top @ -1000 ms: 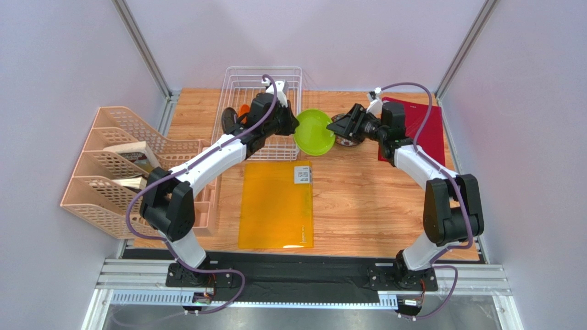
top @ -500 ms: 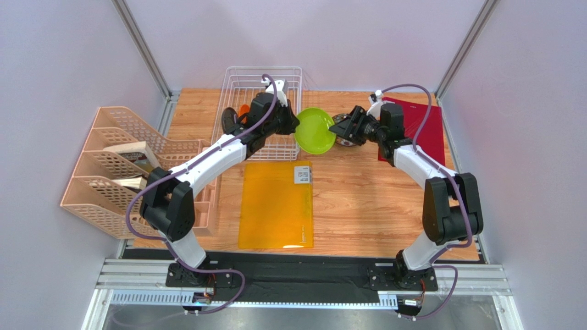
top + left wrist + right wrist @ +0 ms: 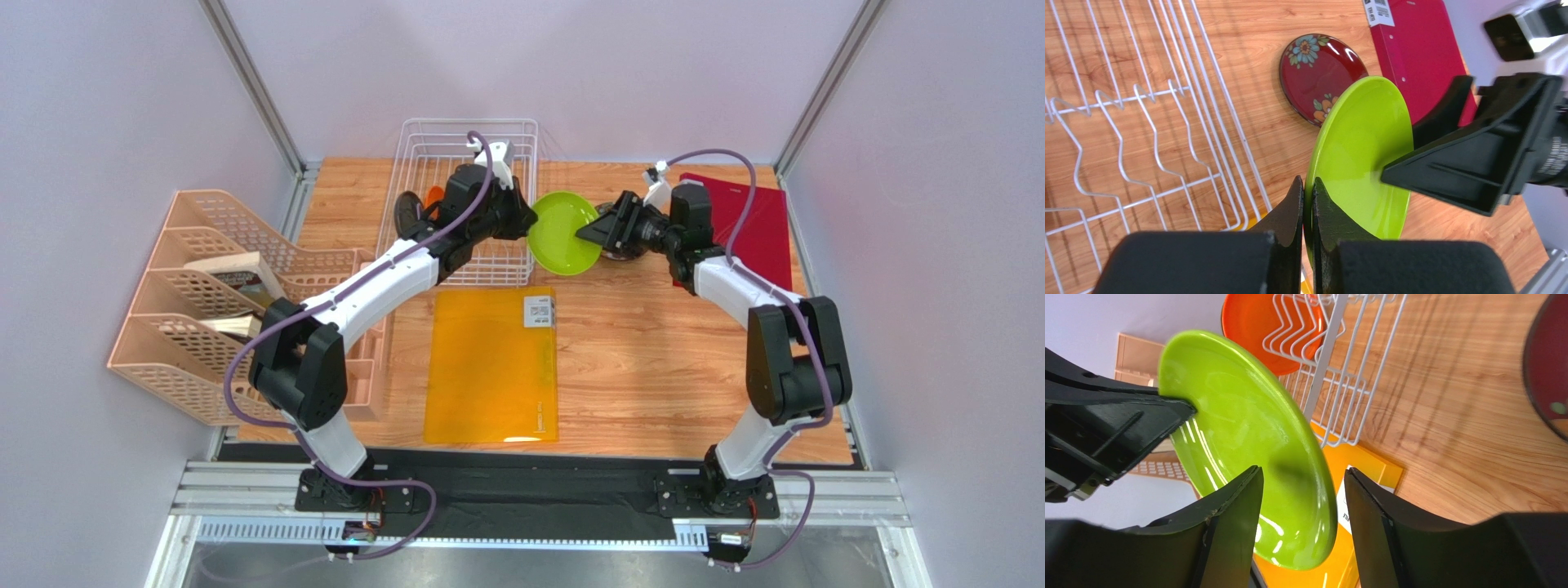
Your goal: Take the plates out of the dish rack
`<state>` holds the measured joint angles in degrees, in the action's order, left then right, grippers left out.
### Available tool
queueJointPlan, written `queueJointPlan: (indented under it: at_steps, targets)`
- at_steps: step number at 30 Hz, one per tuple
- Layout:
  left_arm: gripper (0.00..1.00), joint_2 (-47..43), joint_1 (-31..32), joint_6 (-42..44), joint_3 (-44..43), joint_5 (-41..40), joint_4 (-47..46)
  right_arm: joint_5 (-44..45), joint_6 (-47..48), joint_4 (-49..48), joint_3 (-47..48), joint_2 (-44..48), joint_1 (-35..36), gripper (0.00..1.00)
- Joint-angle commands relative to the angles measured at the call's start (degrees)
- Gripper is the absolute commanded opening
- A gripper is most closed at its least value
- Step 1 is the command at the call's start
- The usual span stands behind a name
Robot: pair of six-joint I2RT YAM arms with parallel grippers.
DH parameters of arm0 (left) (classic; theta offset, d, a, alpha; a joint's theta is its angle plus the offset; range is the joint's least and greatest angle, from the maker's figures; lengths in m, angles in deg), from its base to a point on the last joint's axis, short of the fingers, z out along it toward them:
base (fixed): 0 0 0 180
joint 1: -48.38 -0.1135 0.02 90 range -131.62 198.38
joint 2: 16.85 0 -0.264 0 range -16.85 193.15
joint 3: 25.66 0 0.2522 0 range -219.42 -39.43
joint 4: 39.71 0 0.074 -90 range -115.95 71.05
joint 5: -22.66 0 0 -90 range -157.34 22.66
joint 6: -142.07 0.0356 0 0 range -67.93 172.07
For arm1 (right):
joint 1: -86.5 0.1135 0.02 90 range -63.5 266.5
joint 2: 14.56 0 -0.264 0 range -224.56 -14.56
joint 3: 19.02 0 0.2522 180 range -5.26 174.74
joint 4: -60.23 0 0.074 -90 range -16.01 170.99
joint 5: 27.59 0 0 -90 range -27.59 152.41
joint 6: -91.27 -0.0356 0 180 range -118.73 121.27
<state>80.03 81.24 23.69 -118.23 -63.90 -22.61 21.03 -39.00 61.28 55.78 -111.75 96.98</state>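
Wooden table [image 3: 638, 349]: floral red plate [image 3: 1318, 73] out, three o'clock of dish rack [image 3: 466, 124]; left gripper [image 3: 1308, 184] clamps lime green plate [image 3: 1364, 141], right gripper [image 3: 1303, 471] gapes astride it; orange plate [image 3: 1254, 321] racked.

Wooden surface [image 3: 650, 355], beige slotted organizer [image 3: 209, 306] at left edge, orange folder [image 3: 491, 368] flat mid-surface, red mat [image 3: 761, 233] at far right corner.
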Motion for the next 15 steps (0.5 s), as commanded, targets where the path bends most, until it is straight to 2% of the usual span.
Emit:
queueJointPlan:
  at_steps: [1, 2, 4, 5, 7, 8, 11, 12, 15]
  targets:
    - [0.00, -0.38, 0.27, -1.24, -1.09, 2.09, -5.09, -7.04, -3.49, -8.38, 1.63, -3.44, 0.86, 0.51]
    - [0.00, -0.46, 0.27, -1.15, -1.09, 2.01, -5.09, -7.22, -3.93, -9.52, 1.54, -3.80, 0.86, 0.38]
    - [0.00, -0.81, 0.27, -0.89, -0.65, 1.66, -5.09, -6.52, -3.76, -9.62, 1.19, -3.63, 0.86, 0.29]
    - [0.00, -0.90, 0.27, -0.71, -0.39, 1.31, -5.00, -5.91, -3.33, -8.74, 1.10, -3.36, 0.68, 0.19]
    - [0.00, -1.34, 0.18, -0.19, -0.03, -0.10, -4.30, -3.36, -1.22, -7.16, 1.10, -2.05, 0.59, 0.09]
    - [0.00, -1.43, 0.18, 0.25, 0.14, -0.71, -3.95, -2.31, -0.34, -3.76, 1.45, -1.52, 0.51, 0.00]
    - [0.34, -1.78, 0.10, 2.27, 0.32, -3.26, -1.86, 3.05, 2.74, 1.61, 2.07, -0.11, -0.46, 0.00]
    - [0.69, -2.22, 0.10, 2.89, 0.67, -3.18, -1.14, 4.72, 2.83, 2.24, 2.07, 0.15, -0.98, 0.00]
    - [0.99, -3.97, 0.18, 5.61, 2.33, -9.06, -0.79, 6.49, 2.13, 4.97, 3.56, -0.19, -4.32, 0.00]
